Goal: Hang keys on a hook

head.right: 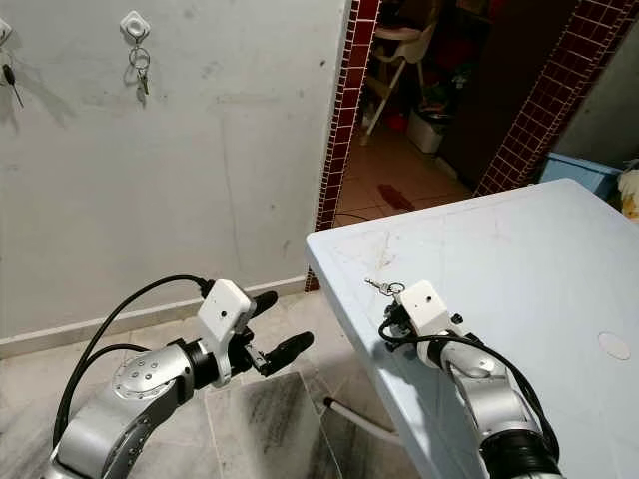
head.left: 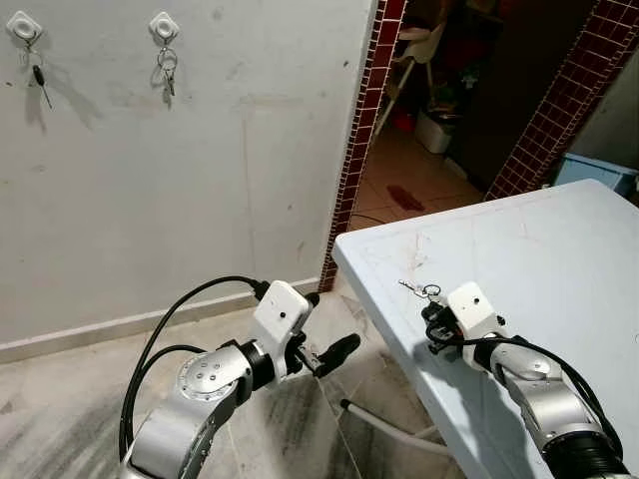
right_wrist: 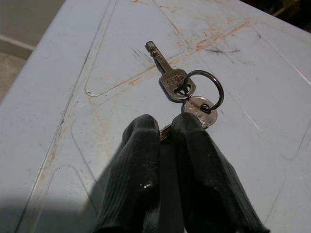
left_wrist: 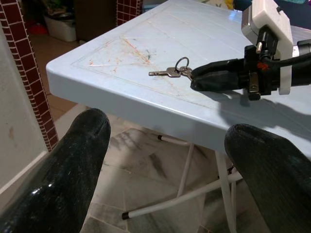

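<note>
Right gripper (right_wrist: 165, 127) pinches the keys (right_wrist: 187, 90) on the table (head.left: 559, 259), ring at one o'clock; left gripper (head.left: 324, 329) gapes wide.

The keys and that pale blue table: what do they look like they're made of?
The keys look like dull grey metal on a thin wire ring, going by their faint sheen. The table seems moulded plastic: matte, with pressed-in grooves, rounded edges, rusty scuffs. The right hand pinches one key with what look like black rubbery fingers.
</note>
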You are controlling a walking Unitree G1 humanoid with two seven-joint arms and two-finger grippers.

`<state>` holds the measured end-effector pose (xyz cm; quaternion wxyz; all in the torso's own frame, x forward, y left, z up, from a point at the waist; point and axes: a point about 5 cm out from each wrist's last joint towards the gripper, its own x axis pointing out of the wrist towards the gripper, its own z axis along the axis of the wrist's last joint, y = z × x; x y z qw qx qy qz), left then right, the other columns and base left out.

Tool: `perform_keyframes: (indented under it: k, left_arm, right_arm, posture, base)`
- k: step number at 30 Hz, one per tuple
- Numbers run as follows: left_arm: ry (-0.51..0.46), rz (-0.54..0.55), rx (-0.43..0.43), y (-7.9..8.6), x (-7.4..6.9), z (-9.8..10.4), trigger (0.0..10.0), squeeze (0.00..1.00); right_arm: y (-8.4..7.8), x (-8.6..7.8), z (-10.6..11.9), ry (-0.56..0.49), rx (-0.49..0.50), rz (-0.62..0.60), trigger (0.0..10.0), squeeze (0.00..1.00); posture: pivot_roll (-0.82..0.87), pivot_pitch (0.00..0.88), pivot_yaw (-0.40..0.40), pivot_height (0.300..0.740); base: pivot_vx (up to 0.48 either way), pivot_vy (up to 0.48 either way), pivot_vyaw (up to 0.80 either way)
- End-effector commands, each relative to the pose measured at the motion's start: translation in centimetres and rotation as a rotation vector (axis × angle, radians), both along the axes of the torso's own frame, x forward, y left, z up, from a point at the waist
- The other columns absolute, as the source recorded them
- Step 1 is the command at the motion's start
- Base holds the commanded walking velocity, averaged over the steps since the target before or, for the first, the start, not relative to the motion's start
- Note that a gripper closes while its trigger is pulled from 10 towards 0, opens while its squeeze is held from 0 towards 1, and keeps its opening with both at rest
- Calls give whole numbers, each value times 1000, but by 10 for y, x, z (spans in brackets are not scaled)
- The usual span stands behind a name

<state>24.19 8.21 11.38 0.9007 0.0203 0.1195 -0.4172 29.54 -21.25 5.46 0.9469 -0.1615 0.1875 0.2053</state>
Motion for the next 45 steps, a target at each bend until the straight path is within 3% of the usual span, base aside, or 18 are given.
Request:
perform_keyframes:
  k: [1,4,17,29,30,31,32,33,34,44,45]
  left_arm:
    - [-13,-19,-2,-3,-2,4,10000,0]
    - [-12,-21,-4,-4,-3,4,10000,0]
    - [-9,-20,-4,-4,-3,4,10000,0]
    - [-10,-25,-4,-3,-2,4,10000,0]
    - [-11,-25,-2,-3,-2,4,10000,0]
    - [-11,-24,-2,-3,-2,4,10000,0]
    - [-11,-24,-2,-3,-2,4,10000,0]
    - [-11,-25,-3,-3,-2,4,10000,0]
    - [-11,-26,-4,-4,-2,4,10000,0]
    - [-13,-28,-3,-4,-1,4,10000,0]
    - [-13,-27,-2,-4,-2,4,10000,0]
  right_arm:
    - [-12,-9,-11,64,12,-65,10000,1000]
    - [-8,-7,-5,34,78,-71,10000,1000]
    - [-4,-3,1,2,143,-99,10000,1000]
    - [6,3,5,-25,285,-150,10000,984]
    - [7,3,5,-29,296,-146,10000,824]
    - [7,3,6,-31,301,-144,10000,553]
    - [7,3,6,-31,301,-144,10000,553]
    - [7,5,7,-40,299,-147,10000,220]
    - [6,5,8,-44,301,-148,10000,27]
    - [9,11,11,-60,301,-137,10000,0]
    - [11,10,8,-52,293,-130,3804,0]
  posture:
    - [141,30,-99,740]
    - [141,32,-102,740]
    - [142,28,-100,740]
    - [151,22,-97,740]
    - [151,22,-97,740]
    - [151,22,-94,740]
    - [151,22,-94,740]
    - [151,22,-94,740]
    - [151,22,-94,740]
    - [155,17,-91,740]
    - [156,18,-92,740]
  base:
    - [0,0,0]
    - [0,0,0]
    - [0,0,0]
    - [0,0,0]
    - [0,0,0]
    - [0,0,0]
    - [0,0,0]
    - [0,0,0]
    - [0,0,0]
    - [0,0,0]
    - [0,0,0]
